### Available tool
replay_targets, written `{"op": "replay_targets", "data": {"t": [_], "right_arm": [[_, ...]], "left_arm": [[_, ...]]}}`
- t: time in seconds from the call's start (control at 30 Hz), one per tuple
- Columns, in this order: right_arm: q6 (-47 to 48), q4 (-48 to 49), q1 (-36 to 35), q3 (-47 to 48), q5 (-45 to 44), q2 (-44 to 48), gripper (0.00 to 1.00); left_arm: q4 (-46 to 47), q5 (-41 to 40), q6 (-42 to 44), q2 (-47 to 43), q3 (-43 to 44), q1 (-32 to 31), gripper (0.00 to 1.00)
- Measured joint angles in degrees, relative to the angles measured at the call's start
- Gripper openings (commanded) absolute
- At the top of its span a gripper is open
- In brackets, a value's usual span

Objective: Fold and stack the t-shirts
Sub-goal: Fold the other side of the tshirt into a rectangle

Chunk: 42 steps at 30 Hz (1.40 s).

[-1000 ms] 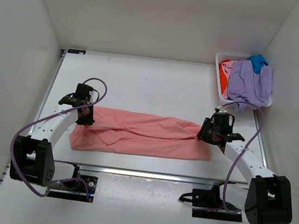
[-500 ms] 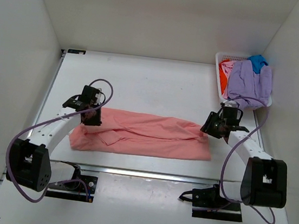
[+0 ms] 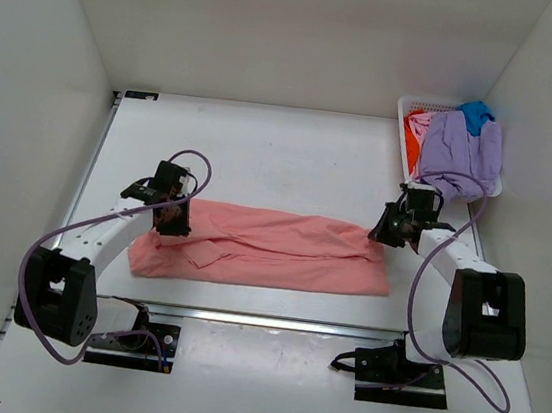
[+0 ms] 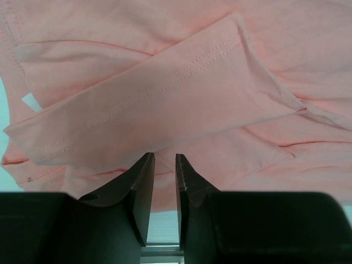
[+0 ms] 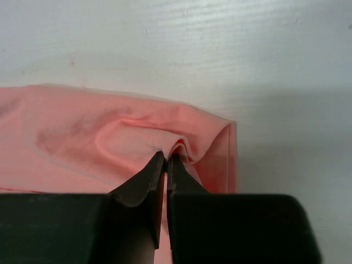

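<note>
A salmon-pink t-shirt (image 3: 270,251) lies folded into a long band across the table's near middle. My left gripper (image 3: 170,218) hovers over its left end. In the left wrist view the jaws (image 4: 165,158) stand a little apart with nothing between them, just short of a folded sleeve (image 4: 165,93). My right gripper (image 3: 386,234) is at the shirt's right end. In the right wrist view it (image 5: 166,158) is shut on a pinched ridge of the pink cloth (image 5: 110,137). Lavender (image 3: 459,148), bright blue (image 3: 476,113) and orange-red (image 3: 411,155) shirts lie in the basket.
The white lattice basket (image 3: 405,106) stands at the far right corner against the right wall. White walls enclose the table on three sides. Bare white table (image 3: 282,157) lies beyond the pink shirt. A metal rail (image 3: 262,321) runs along the near edge.
My left gripper has shifted a little right over the shirt's left end. My right arm has swung so that its gripper sits slightly farther back at the right end. The shirt's left top edge lies as before.
</note>
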<state>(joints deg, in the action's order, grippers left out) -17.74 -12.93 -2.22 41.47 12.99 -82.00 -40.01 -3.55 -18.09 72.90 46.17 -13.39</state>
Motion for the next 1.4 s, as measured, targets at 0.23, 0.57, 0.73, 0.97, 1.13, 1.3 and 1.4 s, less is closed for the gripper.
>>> {"op": "replay_targets", "data": {"t": [0.23,0.57,0.73,0.97,1.13,1.3,1.4], "right_arm": [[1.9,-0.6,1.3,6.5,-1.7,-0.2,0.01],[3.6,-6.5,2.4,12.3,-7.3,-5.2,0.25],[4.0,-8.5,2.1,12.3,-8.0,-4.9,0.26],[3.7,-8.7,1.9,7.8,-8.0,-3.4,0.28],[3.5,-8.9,1.9,5.3,-7.9,-3.4,0.28],[3.2,-8.2,1.9,5.1,-6.6,-3.4,0.00],[2.8,-8.3,1.3,5.1,-6.9,-3.2,0.00]], "left_arm": [[0.8,0.2,-0.2,2.0,-0.8,-0.5,0.33],[1.5,0.3,-0.4,3.1,-0.8,-1.6,0.33],[1.5,0.3,-0.9,3.5,-0.8,-2.1,0.34],[1.6,0.7,-1.5,3.6,-0.8,-2.9,0.34],[1.7,1.0,-1.5,3.5,-1.1,-2.9,0.34],[1.5,1.1,-1.5,3.5,-1.7,-2.8,0.35],[1.5,1.1,-1.5,3.5,-1.7,-2.8,0.35]]}}
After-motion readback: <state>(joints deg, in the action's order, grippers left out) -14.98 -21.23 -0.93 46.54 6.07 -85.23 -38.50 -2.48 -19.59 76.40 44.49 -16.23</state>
